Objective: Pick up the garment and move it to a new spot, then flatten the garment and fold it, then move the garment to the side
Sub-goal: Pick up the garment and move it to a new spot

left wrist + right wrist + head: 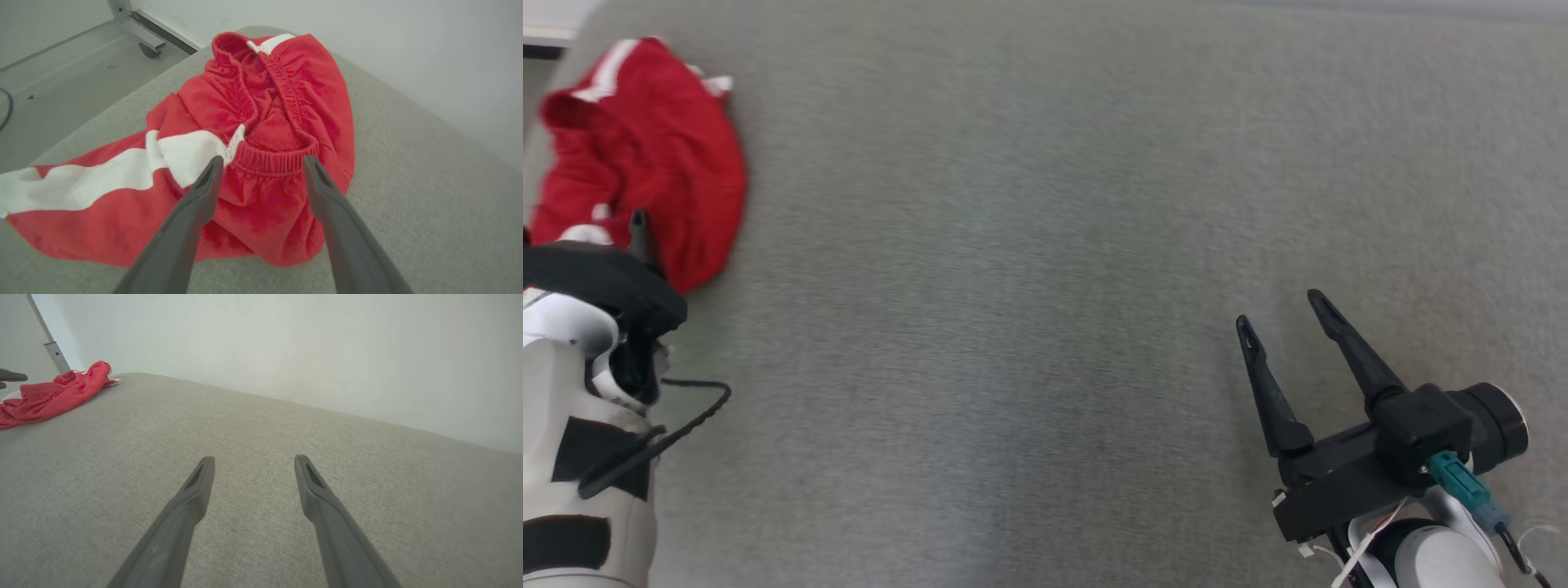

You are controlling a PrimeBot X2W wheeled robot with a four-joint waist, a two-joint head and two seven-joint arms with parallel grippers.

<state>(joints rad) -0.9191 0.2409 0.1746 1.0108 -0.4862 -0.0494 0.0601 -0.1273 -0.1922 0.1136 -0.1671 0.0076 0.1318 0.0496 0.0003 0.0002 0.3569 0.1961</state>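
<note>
The garment is a crumpled red pair of shorts with white stripes, lying at the far left corner of the grey padded surface. In the left wrist view the garment lies with its elastic waistband facing me. My left gripper hangs open just over that waistband, one finger on each side, holding nothing. One of its fingertips shows over the cloth's near edge. My right gripper stands open and empty above bare surface at the lower right, far from the garment.
The surface's left edge runs right beside the garment, and beyond it lies the floor with a wheeled metal frame leg and a dark cable. A pale wall stands behind the far edge.
</note>
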